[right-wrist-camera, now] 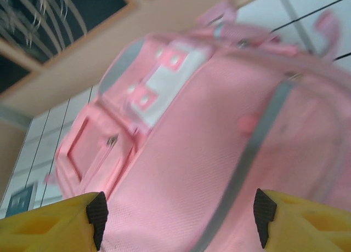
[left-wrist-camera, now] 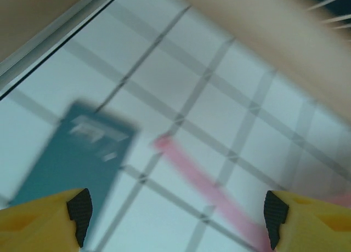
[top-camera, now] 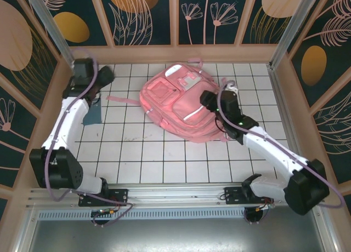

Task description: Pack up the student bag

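Observation:
The student bag (top-camera: 178, 101), a large pink backpack with silvery stripes, lies flat on the tiled table at the back centre. My right gripper (top-camera: 209, 101) hovers at its right side. In the right wrist view that gripper (right-wrist-camera: 181, 222) is open, and pink fabric (right-wrist-camera: 181, 170) with a grey stripe (right-wrist-camera: 258, 148) shows between its pads. My left gripper (top-camera: 103, 78) is at the back left, away from the bag. It stands open with nothing in it (left-wrist-camera: 175, 219), above bare tiles, with a loose pink strap (left-wrist-camera: 203, 186) below it.
A teal book (top-camera: 93, 114) lies on the tiles under the left arm, also at the lower left of the left wrist view (left-wrist-camera: 71, 153). The pink strap (top-camera: 123, 100) trails left from the bag. Wooden walls (top-camera: 181, 53) enclose the table.

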`<state>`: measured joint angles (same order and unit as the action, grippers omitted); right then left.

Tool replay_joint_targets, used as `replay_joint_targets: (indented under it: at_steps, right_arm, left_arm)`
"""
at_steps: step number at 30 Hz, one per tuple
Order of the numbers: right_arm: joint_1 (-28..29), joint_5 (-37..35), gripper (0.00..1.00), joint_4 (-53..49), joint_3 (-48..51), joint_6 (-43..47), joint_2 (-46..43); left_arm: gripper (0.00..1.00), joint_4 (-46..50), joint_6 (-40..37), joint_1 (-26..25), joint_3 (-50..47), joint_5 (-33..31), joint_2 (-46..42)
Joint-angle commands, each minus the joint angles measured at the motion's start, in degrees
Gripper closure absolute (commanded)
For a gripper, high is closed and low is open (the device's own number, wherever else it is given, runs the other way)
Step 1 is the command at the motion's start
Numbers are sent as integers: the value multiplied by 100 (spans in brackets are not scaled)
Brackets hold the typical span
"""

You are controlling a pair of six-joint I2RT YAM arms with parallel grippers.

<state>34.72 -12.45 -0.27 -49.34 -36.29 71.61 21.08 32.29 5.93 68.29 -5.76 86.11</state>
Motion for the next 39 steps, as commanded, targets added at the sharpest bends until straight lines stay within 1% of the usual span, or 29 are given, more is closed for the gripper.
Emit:
replay_joint_targets:
  at_steps: [1, 3, 7, 9, 14, 15, 17, 19, 20, 21, 22, 25, 29, 30, 35, 37, 39]
  right_arm:
    - [180, 593, 27, 385, -268, 324, 211]
    - [250, 785, 26, 396, -266, 342, 304]
    - [316, 1015, 26, 399, -111, 386, 263]
    - [331, 1047, 26, 386, 23, 403, 166]
    - [360, 1130, 26, 438, 301, 544, 70]
    - [360, 1299, 26, 444, 325, 560, 112]
    - [368, 1454, 26, 517, 331, 585, 212]
    - [390, 1716, 26, 654, 306, 622, 398]
    - [436, 1958, 26, 781, 257, 684, 536]
    - [521, 2354, 26, 917, 160, 806, 711]
    - [635, 2647, 26, 967, -2, 868, 920]
    - [1041, 2950, 26, 748, -752, 1087, 1663]
    - [1420, 3090, 26, 347, -1915, 1173, 2785]
    - [1480, 3176, 26, 274, -2214, 1148, 3068]
    - [1670, 3255, 26, -198, -3613, 940, 4392]
    - [1702, 3309, 26, -430, -4124, 920, 4826]
    - [1718, 3196, 26, -690, -4655, 931, 5236]
  left_arm:
    - [16, -230, -42, 306, 38, -184, 559]
    - [16, -194, -248, 569, 364, 20, 1084]
    - [15, 1, -662, 744, 976, -167, 2120]
    - [16, 226, -753, 811, 1259, -440, 2583]
    - [16, 197, -1028, 960, 1371, -676, 3084]
    - [16, 186, -1061, 986, 1371, -706, 3151]
    - [16, 107, -1086, 1032, 1334, -557, 3217]
    - [16, 9, -1111, 1042, 1265, -198, 3245]
    - [16, -54, -1081, 1041, 1201, -13, 3236]
    - [17, -145, -1047, 1044, 1107, 173, 3222]
    - [17, -235, -1016, 1048, 1008, 321, 3210]
    - [19, -425, -941, 1042, 729, 719, 3157]
    - [21, -816, -688, 1042, 205, 1455, 2925]
    - [22, -937, -612, 1042, 68, 1668, 2839]
    - [26, -1313, -175, 1012, -445, 2332, 2354]
    - [26, -1472, 8, 946, -680, 2489, 2142]
    - [26, -1541, 153, 860, -846, 2562, 1987]
